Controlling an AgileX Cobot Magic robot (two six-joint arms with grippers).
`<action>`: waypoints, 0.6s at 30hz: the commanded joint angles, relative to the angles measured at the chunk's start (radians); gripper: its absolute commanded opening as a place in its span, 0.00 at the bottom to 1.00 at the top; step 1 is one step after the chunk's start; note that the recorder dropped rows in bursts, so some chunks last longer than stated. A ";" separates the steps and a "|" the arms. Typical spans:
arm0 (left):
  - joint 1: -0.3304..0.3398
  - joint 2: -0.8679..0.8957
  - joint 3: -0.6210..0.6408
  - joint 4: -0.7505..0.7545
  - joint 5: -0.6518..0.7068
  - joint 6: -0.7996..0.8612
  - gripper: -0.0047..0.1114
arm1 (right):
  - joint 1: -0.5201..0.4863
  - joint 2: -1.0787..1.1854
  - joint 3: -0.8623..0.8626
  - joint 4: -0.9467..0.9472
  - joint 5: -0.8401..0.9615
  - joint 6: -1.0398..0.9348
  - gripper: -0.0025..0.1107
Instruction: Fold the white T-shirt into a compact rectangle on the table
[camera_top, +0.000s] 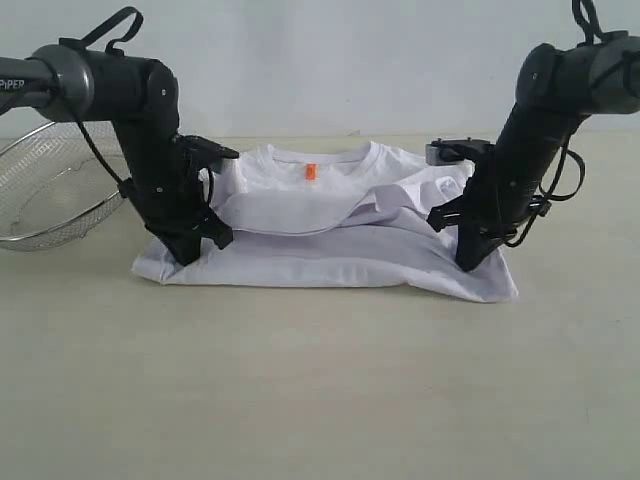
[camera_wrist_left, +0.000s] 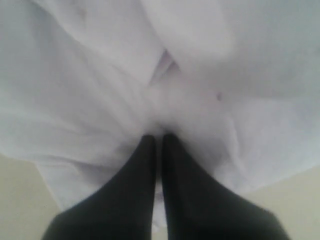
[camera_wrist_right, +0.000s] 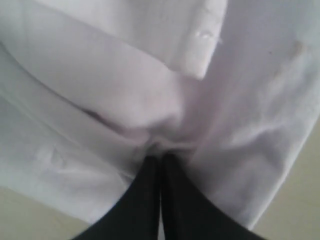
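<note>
Your black left gripper (camera_wrist_left: 157, 136) and black right gripper (camera_wrist_right: 160, 156) both pinch the soft white cotton T-shirt (camera_top: 330, 262), half-folded on the pale beige table (camera_top: 320, 400).

The pale beige table (camera_top: 320, 400) bears a partly folded white T-shirt (camera_top: 330, 262) (orange neck tag (camera_top: 310, 172) showing) and, just left of it, a silver wire-mesh basket (camera_top: 48, 190).
</note>
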 joint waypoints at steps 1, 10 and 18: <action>-0.030 -0.017 0.083 -0.075 0.054 0.019 0.08 | 0.001 0.001 0.078 -0.054 0.075 0.006 0.02; -0.100 -0.164 0.404 -0.074 -0.108 -0.009 0.08 | 0.000 -0.144 0.349 -0.066 -0.065 0.046 0.02; -0.100 -0.315 0.691 -0.082 -0.261 -0.072 0.08 | 0.000 -0.263 0.532 -0.071 -0.176 0.099 0.02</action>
